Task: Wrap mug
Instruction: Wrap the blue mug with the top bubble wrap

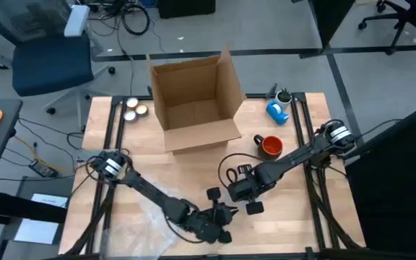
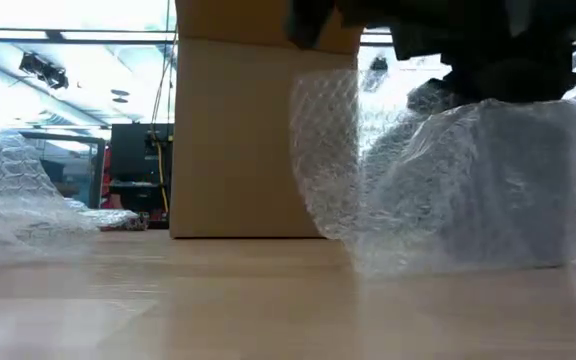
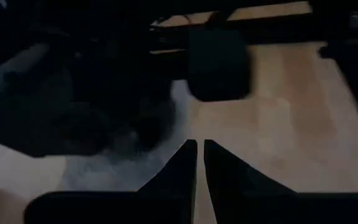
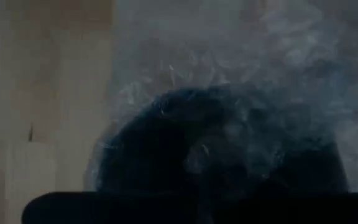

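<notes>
A dark mug (image 4: 216, 149) sits under a sheet of clear bubble wrap (image 2: 468, 190) near the table's front middle. It shows only as a dark shape through the wrap. My right gripper (image 1: 235, 201) hangs over it, pointing down, open, its fingers spread wide above the wrap. My left gripper (image 3: 199, 149) is shut and hangs above the table at the front edge, beside the wrap (image 3: 123, 165). More of the wrap (image 1: 139, 217) spreads over the table's near left. My left gripper's shut fingertips (image 3: 188, 155) are near the rim of the bubble wrap, held up above the table. I cannot tell whether they touch or pinch the wrap.
An open cardboard box (image 1: 193, 101) stands at the far middle. An orange mug (image 1: 271, 146) and a blue mug (image 1: 278, 112) stand to its right, and three small round tins (image 1: 134, 108) to its left. A black cord (image 1: 231, 170) loops by my right arm.
</notes>
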Motion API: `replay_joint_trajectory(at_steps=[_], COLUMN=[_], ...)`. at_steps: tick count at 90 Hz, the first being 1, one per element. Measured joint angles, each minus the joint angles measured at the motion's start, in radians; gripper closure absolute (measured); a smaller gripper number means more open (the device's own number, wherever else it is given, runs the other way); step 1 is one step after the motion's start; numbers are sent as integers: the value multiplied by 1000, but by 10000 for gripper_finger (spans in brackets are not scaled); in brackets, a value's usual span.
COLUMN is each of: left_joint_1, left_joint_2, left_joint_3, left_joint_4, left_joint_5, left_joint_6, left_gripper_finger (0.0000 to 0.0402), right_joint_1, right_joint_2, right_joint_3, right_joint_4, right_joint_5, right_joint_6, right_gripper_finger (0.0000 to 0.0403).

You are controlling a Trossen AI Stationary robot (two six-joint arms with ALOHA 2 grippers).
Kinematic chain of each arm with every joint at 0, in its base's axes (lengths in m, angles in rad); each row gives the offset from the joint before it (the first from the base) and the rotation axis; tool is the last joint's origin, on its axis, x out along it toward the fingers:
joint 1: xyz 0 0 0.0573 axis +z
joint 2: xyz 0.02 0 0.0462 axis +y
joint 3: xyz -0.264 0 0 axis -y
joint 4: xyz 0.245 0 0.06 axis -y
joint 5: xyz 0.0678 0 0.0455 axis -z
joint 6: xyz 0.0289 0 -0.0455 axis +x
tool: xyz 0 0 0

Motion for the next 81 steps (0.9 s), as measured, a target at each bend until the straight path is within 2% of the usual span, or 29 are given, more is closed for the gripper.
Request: replay_joint_trajectory(at_steps=[36, 51, 60, 69, 81], left_joint_1=[73, 80, 71, 63, 68], left_joint_2=[6, 25, 48, 69, 83], left_joint_3=[-2, -1, -1, -1, -1], left_joint_4=[7, 26, 117, 231, 271], left_joint_5=[11, 6, -41, -41, -42], left_joint_6=[37, 59, 119, 165, 186], left_gripper_finger=[387, 387, 386, 387, 386], right_joint_1=[3, 14, 22, 23, 25], right_joint_2=[-32, -91, -129, -161, -161], right_joint_3=[0, 0, -1, 2, 1], right_joint_4=[-28, -42, -34, -38, -39], right_joint_5=[-2, 47, 68, 79, 80], right_joint_6=[17, 27, 35, 36, 37], right_gripper_finger=[304, 296, 296, 296, 296])
